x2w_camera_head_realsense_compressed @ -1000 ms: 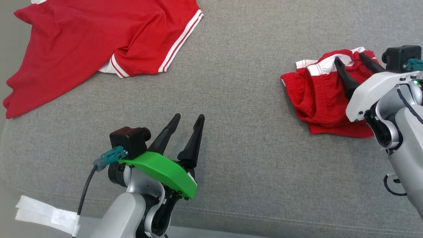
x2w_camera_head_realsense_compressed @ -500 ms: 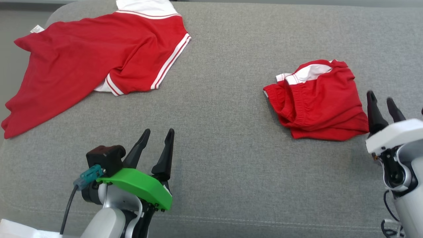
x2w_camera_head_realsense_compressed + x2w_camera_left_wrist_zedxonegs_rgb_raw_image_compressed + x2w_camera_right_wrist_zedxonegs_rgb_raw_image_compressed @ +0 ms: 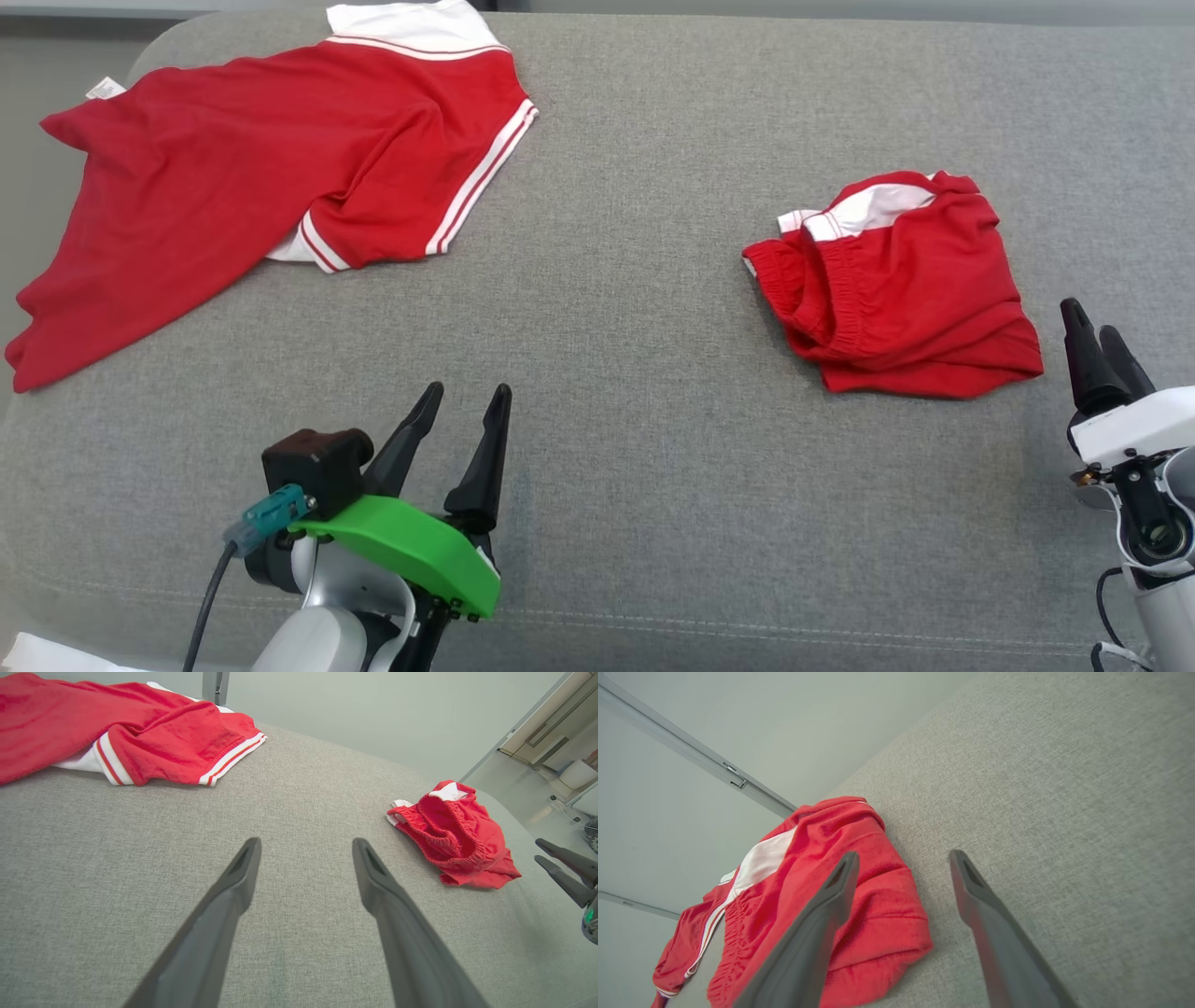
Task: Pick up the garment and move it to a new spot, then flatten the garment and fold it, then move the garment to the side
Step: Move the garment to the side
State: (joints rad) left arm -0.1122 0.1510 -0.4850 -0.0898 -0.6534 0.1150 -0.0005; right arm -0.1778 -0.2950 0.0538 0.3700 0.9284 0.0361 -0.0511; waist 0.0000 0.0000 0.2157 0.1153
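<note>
Two pairs spread wide, empty: left fingers [image 3: 487, 448] over cushion [image 3: 653, 467], right fingers [image 3: 1083, 359] beside shorts [image 3: 896, 289].

No words, brand names or numbers can be read anywhere in this scene. The one thing that looks like a label is a small white tag [image 3: 105, 88] at the far left corner of the red shirt [image 3: 233, 177], just beside its edge. Any print on the tag is too small to make out.
</note>
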